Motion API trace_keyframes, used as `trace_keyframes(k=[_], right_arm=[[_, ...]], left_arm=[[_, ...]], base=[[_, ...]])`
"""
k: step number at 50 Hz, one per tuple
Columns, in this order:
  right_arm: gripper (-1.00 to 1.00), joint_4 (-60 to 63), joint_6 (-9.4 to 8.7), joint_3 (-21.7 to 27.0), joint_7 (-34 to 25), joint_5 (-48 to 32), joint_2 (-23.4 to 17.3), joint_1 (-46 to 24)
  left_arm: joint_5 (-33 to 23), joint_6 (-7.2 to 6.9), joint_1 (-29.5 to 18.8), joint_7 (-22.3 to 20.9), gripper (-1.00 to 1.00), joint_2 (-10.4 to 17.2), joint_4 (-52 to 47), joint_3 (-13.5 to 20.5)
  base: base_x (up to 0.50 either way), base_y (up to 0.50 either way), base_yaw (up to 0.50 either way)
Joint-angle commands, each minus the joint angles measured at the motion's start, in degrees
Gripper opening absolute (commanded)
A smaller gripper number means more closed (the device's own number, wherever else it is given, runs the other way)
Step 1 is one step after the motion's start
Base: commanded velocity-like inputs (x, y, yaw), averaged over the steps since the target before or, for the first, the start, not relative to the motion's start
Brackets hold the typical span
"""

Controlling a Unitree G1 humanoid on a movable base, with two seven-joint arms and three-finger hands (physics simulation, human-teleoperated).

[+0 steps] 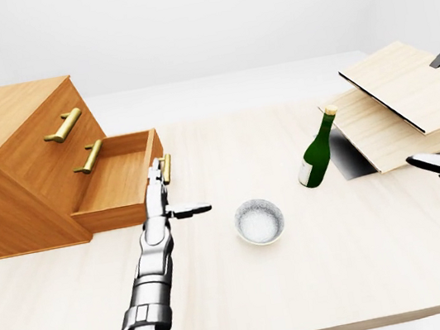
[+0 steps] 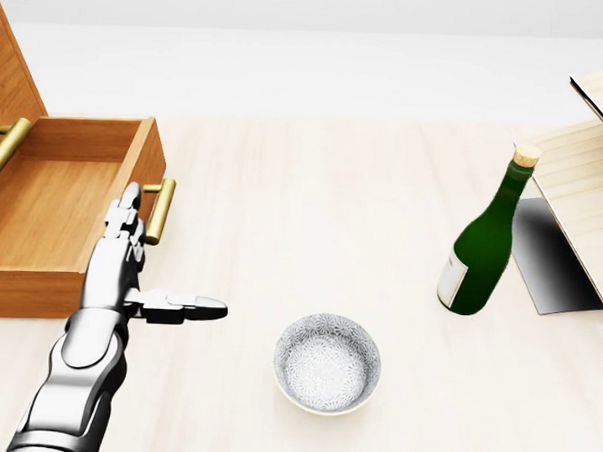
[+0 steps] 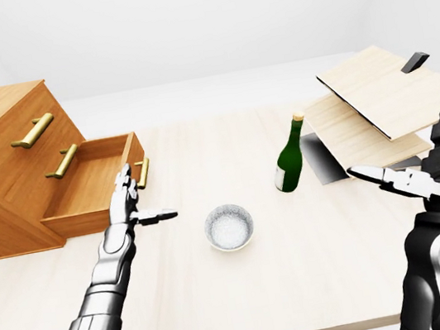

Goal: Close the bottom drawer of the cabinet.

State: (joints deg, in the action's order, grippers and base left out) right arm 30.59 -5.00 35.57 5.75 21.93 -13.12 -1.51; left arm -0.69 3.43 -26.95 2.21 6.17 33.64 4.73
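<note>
- Wooden cabinet point(image 1: 11, 165) stood at the left of the left-eye view on the pale table point(image 1: 346, 271), with two brass handles on its slanted face.
- Bottom drawer point(image 2: 52, 210) was pulled out to the right in the head view, its inside bare wood, its brass handle point(image 2: 159, 211) upright on the outer face.
- Left hand point(image 2: 125, 258) was stretched flat just beside that outer face; fingers point(image 2: 122, 218) pointed up the head view alongside the handle, thumb stuck out to the right, nothing gripped. Could not tell whether the fingertips touched the drawer face or the handle.
- Left forearm ran from the bottom edge of the head view up to the drawer.
- Right hand point(image 3: 430, 169) was held at the right of the right-eye view, fingers spread apart and empty, well apart from the cabinet.
- Patterned bowl point(image 2: 327, 364) sat on the table near the middle, to the right of the left hand and apart from it.
- Green bottle point(image 2: 484, 239) with a cork top and pale label stood a little tilted, to the right of the bowl.
- Light wooden boards point(image 1: 403, 102) lay stacked at an angle at the right of the left-eye view, just beside the bottle, with a dark panel beneath.
</note>
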Motion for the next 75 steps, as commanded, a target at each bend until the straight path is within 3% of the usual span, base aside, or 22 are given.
trace_keyframes(k=[1,13,18,25,33,44,75], right_arm=[[1.00,-0.47,0.00,-0.43,-0.04,-0.20,-0.03,-0.21],[1.00,-1.18,0.00,-0.89,-0.06,-0.33,-0.01,-0.35],[1.00,-1.22,0.00,-0.82,-0.22,-0.35,0.10,-0.16],[1.00,-0.81,0.00,-0.72,-0.23,-0.19,0.19,0.02],[1.00,-1.29,0.00,-0.78,-0.40,-0.17,0.27,0.16],[1.00,-1.67,0.00,-0.95,-0.52,-0.42,0.45,0.23],[1.00,-2.28,0.00,-1.43,-0.47,-0.80,0.36,-0.03]], left_arm=[[-0.54,1.57,-5.50,0.87,1.00,2.00,12.95,0.66],[0.06,1.57,-9.42,1.98,1.00,3.49,24.84,1.48],[-1.21,1.57,-14.42,4.02,1.00,4.08,32.70,1.20],[-1.93,1.57,-17.17,3.91,1.00,4.37,35.29,1.40],[-4.39,1.57,-16.66,4.83,1.00,3.53,38.10,1.15],[-4.56,1.57,-16.89,5.13,1.00,4.44,38.55,1.89],[1.82,1.57,-17.44,4.86,1.00,9.53,40.68,5.88]], base=[[0.00,0.00,0.00],[0.00,0.00,0.00],[0.00,0.00,0.00],[0.00,0.00,0.00],[0.00,0.00,0.00],[0.00,0.00,0.00],[0.00,0.00,0.00]])
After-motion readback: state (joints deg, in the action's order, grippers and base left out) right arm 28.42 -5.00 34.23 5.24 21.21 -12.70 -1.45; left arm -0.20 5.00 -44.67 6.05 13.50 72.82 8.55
